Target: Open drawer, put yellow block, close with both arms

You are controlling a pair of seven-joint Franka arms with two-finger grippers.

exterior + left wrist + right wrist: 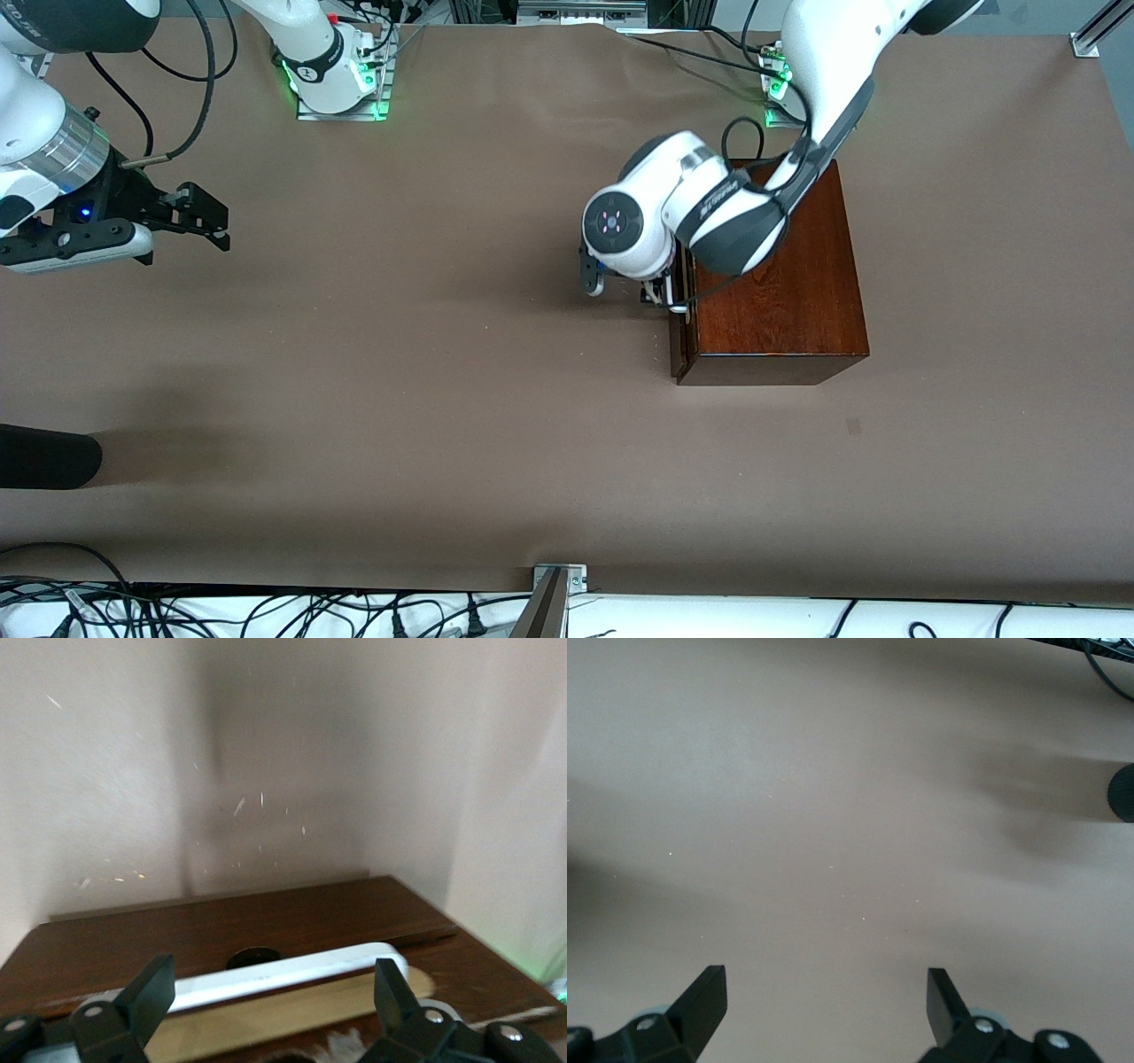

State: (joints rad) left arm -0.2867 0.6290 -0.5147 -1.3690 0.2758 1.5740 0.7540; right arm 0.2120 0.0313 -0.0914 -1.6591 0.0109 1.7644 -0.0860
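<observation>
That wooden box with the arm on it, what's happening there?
The left gripper is at the drawer front of the box, its jaws open on either side of the white handle. The drawer looks barely open, if at all. The right gripper waits open above bare table at its own end. No yellow block is visible.

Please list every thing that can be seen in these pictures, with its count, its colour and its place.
Wooden box: one, glossy reddish-brown, on the table toward the left arm's end.
Drawer: one, slightly open, pale wood showing inside.
Handle: one, white bar on the drawer front.
Table: one, brown cover.
Dark object: one, black, at the table edge toward the right arm's end.
Yellow block: none visible.
Left gripper: black, fingers open around the handle.
Right gripper: black, open, waiting above bare table.
</observation>
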